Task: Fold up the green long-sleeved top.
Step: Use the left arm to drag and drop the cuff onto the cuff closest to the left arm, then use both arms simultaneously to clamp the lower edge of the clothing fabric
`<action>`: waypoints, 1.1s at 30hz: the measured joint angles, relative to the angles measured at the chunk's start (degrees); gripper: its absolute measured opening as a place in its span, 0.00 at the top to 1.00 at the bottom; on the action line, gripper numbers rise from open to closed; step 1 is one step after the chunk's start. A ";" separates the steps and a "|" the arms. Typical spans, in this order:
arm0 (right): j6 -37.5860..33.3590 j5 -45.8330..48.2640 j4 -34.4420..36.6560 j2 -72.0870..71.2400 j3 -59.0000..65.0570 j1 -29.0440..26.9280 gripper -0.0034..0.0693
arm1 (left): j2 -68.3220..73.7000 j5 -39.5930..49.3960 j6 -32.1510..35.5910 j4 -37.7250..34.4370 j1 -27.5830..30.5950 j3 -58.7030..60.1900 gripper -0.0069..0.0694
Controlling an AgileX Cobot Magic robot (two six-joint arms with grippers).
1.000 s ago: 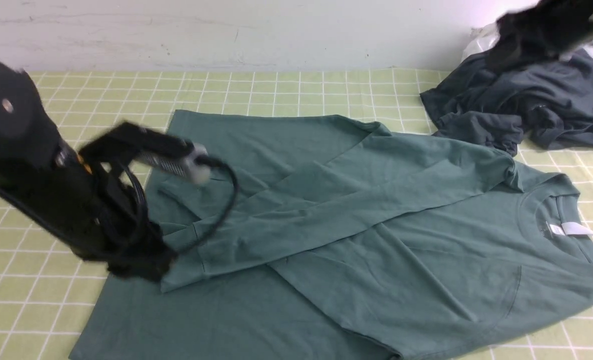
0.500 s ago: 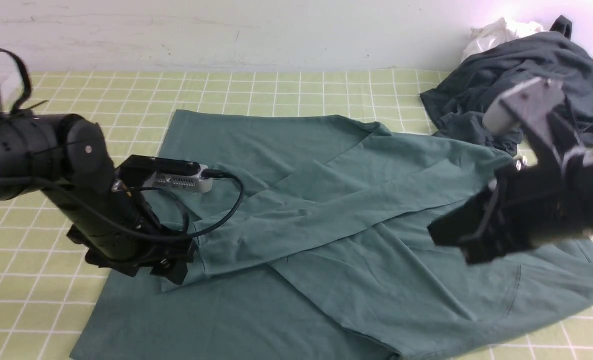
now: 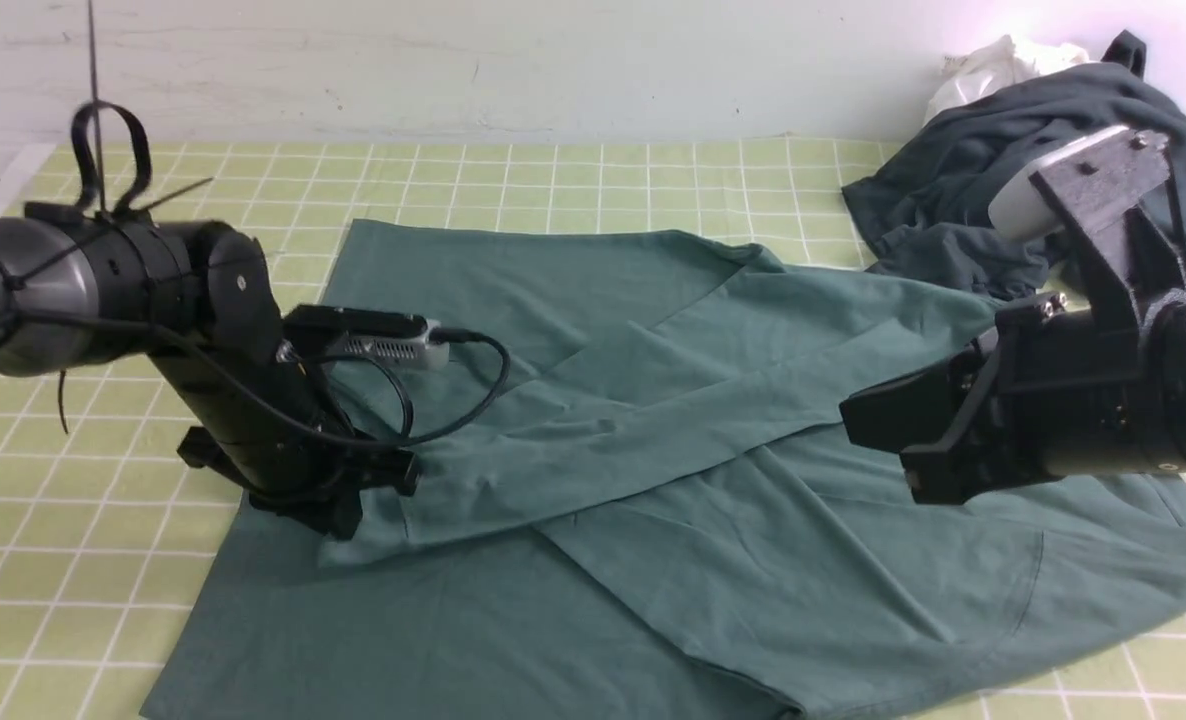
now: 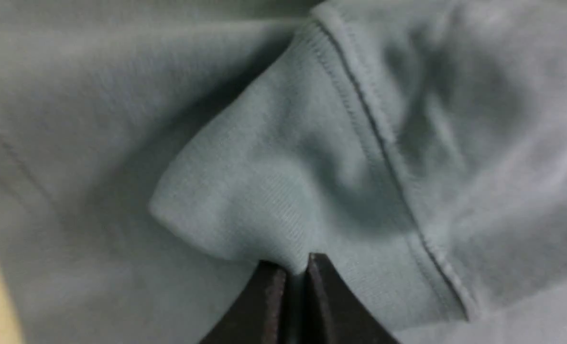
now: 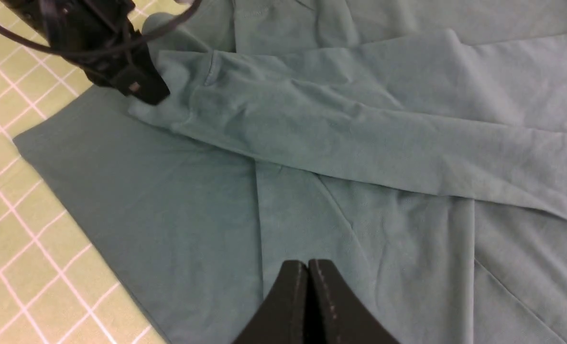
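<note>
Now left gripper (image 4: 290, 272) has clamped the sleeve cuff (image 4: 245, 191) of the dark teal-green cotton long-sleeved top (image 3: 653, 600); right gripper (image 5: 308, 270) arrived closed, empty; sleeve repositioning likely.

Colours noted: plain teal-green cotton long-sleeved top (image 3: 653, 400); yellow-green surface (image 3: 553, 180) with white grid lines.
Crumpled charcoal-grey garment (image 3: 953, 210) and small white cloth (image 3: 993, 65), both unpatterned.
</note>
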 joint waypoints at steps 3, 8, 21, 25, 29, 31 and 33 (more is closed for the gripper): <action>-0.39 0.00 0.00 -0.05 0.00 0.00 0.96 | -3.20 3.92 0.00 2.92 0.00 -1.32 0.89; -2.41 0.00 0.00 -0.05 0.00 0.00 0.96 | -3.89 10.64 0.00 12.48 0.00 -1.37 0.88; -4.35 2.21 0.18 -0.05 0.00 0.00 0.96 | -6.79 18.44 4.94 16.21 -0.55 -0.45 0.28; -4.55 3.31 0.42 -0.07 0.00 0.00 0.96 | -11.56 15.20 23.21 14.01 -2.31 5.97 0.25; -5.56 3.44 1.85 -0.07 0.00 0.00 0.96 | -11.11 12.75 42.37 11.82 -2.77 11.51 0.26; -6.88 3.47 2.83 -0.07 0.00 0.00 0.96 | -9.82 11.23 49.83 9.69 -2.77 13.72 0.29; -8.62 3.47 3.38 -0.07 0.00 0.00 0.96 | -8.33 10.83 53.94 8.59 -2.77 15.21 0.33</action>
